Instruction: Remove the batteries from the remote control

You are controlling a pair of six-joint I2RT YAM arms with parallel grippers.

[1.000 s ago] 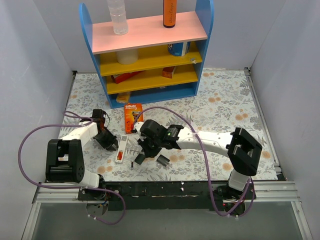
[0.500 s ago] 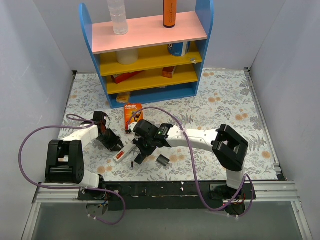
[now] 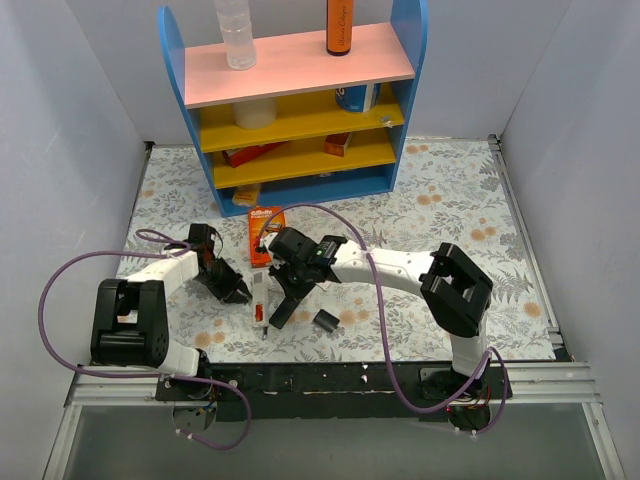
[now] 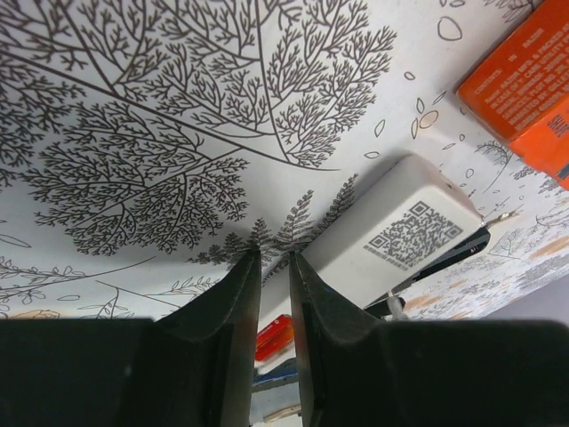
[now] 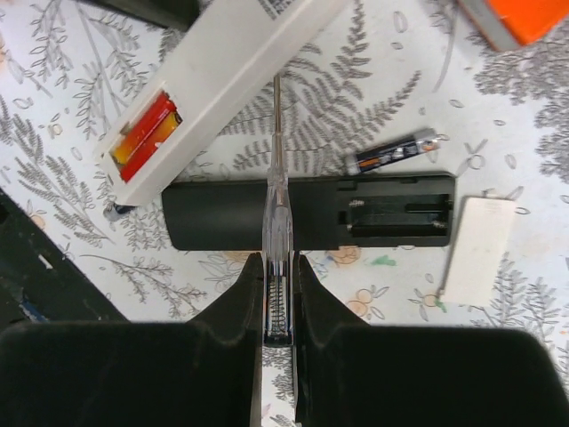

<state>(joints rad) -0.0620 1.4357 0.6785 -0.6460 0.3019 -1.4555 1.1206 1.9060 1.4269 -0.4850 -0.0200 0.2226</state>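
Right jaws are clamped on a slim clear-plastic screwdriver (image 5: 277,222) with a coiled spring visible inside its handle. Its thin metal shaft runs toward 12 o'clock, across a matte black remote (image 5: 222,213), and reaches the edge of the white remote (image 5: 240,62). The batteries (image 5: 144,133), two glossy red-orange cylinders, lie side by side in the white remote's open bay at my 10 o'clock. My left jaws are drawn nearly together with only a thin slit between them. Their tips sit just beside the white remote's long side on the fern-printed bench (image 4: 178,133). A flat white cover (image 5: 477,251) lies at 3 o'clock.
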